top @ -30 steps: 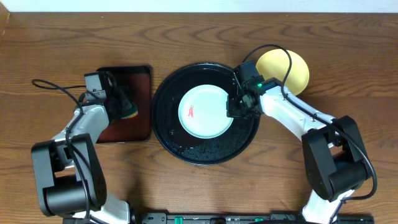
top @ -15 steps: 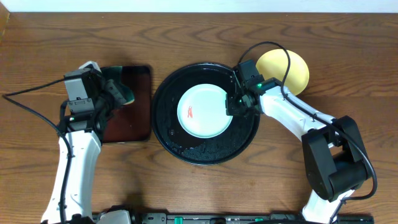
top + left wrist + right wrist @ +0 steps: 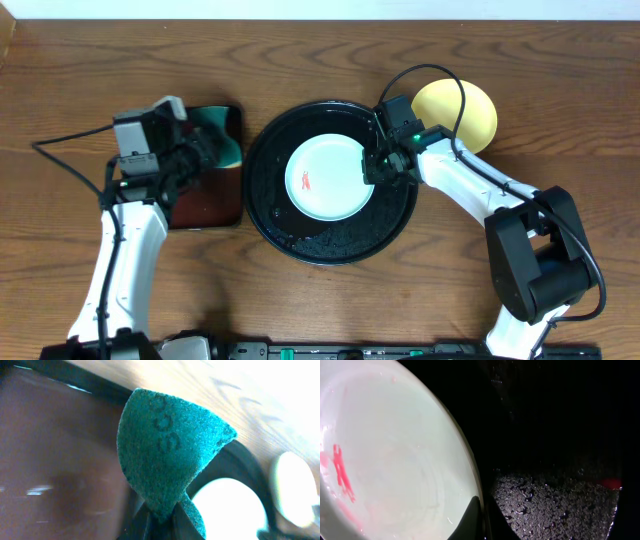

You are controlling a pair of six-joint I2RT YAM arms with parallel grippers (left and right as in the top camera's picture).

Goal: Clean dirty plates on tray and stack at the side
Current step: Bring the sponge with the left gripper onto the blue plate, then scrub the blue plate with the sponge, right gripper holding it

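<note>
Over the brown tray (image 3: 200, 208), left hand (image 3: 207, 154), gripping the sponge (image 3: 228, 150), has lifted and swung toward the plate (image 3: 325, 182); right hand (image 3: 374, 170) pinches its rim, so scrubbing looks next.

- The table (image 3: 300, 60) is seen to be of brown wood, with clear grain and a soft sheen.
- The round tray (image 3: 330, 243) is shown as glossy black; at the lower right of the right wrist view its surface is finely speckled.
- The pale plate (image 3: 335, 185) is seen smooth and glazed.
- The yellow plate (image 3: 480, 115) appears smooth.
- The scouring pad (image 3: 170, 455) is rough, fibrous and matt.
- The rectangular tray (image 3: 215, 200) is polished, with blurred reflections.
</note>
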